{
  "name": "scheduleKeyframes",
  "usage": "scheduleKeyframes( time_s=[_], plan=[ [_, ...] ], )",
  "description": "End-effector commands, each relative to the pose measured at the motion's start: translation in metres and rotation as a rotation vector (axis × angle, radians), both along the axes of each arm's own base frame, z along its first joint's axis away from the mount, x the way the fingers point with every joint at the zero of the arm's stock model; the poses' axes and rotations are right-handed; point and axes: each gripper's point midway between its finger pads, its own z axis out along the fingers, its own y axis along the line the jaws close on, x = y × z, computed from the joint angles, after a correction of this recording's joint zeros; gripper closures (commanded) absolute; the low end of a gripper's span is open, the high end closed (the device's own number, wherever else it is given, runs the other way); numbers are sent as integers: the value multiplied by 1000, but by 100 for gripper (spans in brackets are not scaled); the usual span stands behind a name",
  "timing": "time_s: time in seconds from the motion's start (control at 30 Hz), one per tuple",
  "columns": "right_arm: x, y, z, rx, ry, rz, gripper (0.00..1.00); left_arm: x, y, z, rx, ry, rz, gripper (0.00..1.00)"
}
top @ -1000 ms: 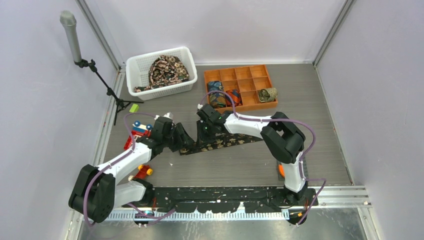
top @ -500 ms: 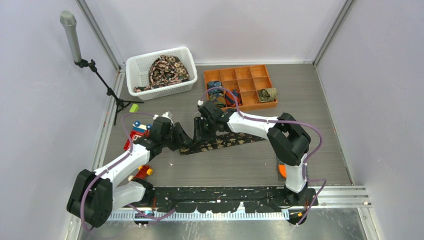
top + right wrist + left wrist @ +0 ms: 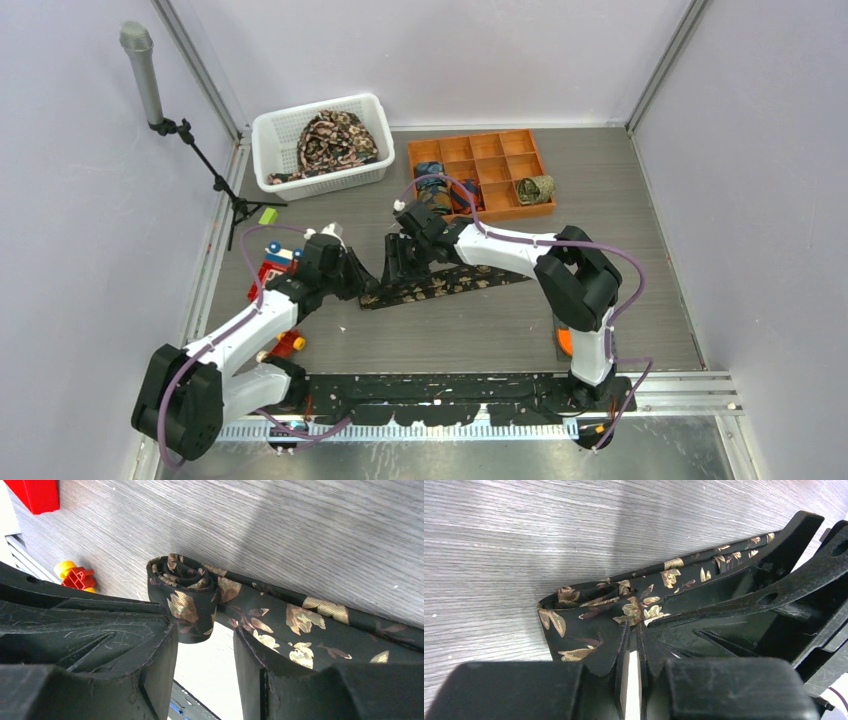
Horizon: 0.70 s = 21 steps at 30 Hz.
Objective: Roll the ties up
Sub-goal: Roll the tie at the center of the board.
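Observation:
A black tie [image 3: 450, 283] with a gold leaf print lies on the grey table, its left end wound into a small roll [image 3: 182, 595]. My left gripper [image 3: 368, 278] sits at that rolled end. In the left wrist view its jaws [image 3: 640, 630] are nearly together, pinching the tie's fabric [image 3: 589, 625] at their tips. My right gripper [image 3: 393, 268] stands just right of it. It is open [image 3: 205, 640], with the roll just ahead of its parted fingertips, and the flat length of the tie runs off to the right.
A white basket [image 3: 270, 135] of loose ties stands at the back left. An orange divided tray [image 3: 415, 150] holding rolled ties [image 3: 535, 188] is at the back middle. Toy bricks [image 3: 275, 262] lie by the left arm, with a green block [image 3: 267, 215] and a microphone stand [image 3: 215, 175] behind.
My left gripper has closed onto the tie's rolled end. My right gripper has let go, opened, and shifted slightly left.

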Motion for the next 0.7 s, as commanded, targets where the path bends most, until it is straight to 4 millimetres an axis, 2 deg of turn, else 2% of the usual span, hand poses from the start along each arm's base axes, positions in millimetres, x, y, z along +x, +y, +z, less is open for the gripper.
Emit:
scheduleKeyframes(
  time_s=[0.0, 0.27, 0.4, 0.47, 0.57, 0.67],
  plan=[
    [4, 22, 37, 121, -36, 18, 50, 4, -2, 14, -9, -50, -6, 90],
    [2, 30, 33, 122, -21, 31, 49, 1, 6, 22, 20, -75, 5, 95],
    [1, 31, 27, 103, -18, 31, 51, -3, 24, 27, 98, -88, 37, 94],
    [1, 30, 23, 85, -19, 32, 53, -6, 32, 29, 129, -101, 46, 89],
    [1, 27, 16, 52, -20, 34, 56, -10, 46, 30, 178, -127, 74, 76],
    [2, 27, 14, 43, -21, 34, 58, -17, 55, 29, 201, -140, 84, 67]
  ],
)
